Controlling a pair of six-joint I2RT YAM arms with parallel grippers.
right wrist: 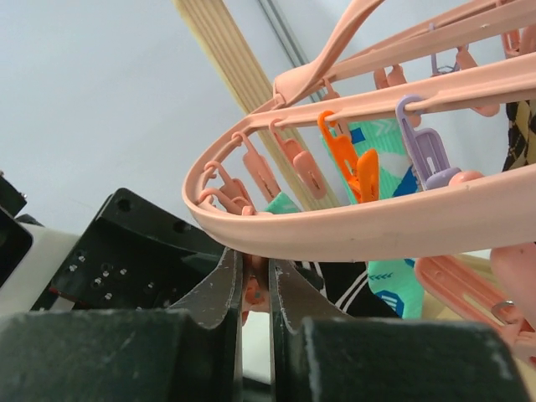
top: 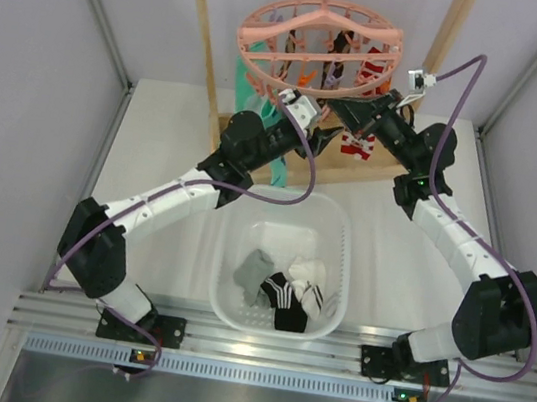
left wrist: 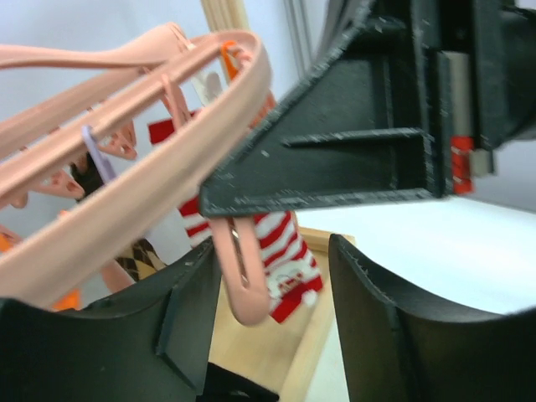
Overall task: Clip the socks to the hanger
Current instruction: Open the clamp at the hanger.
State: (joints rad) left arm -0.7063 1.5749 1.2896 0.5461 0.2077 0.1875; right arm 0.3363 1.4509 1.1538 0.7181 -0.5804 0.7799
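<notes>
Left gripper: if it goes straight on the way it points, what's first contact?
Most likely the pink clip peg hanging from the ring of the hanger; it sits between the left gripper's open fingers. Beyond it hangs a red-and-white striped sock, depth unclear.

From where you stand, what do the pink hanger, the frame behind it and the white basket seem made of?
The hanger looks like smooth moulded plastic with a slight sheen. The frame: pale unpainted wood, grain lines showing. The basket: probably white plastic, given thin slotted walls.
</notes>
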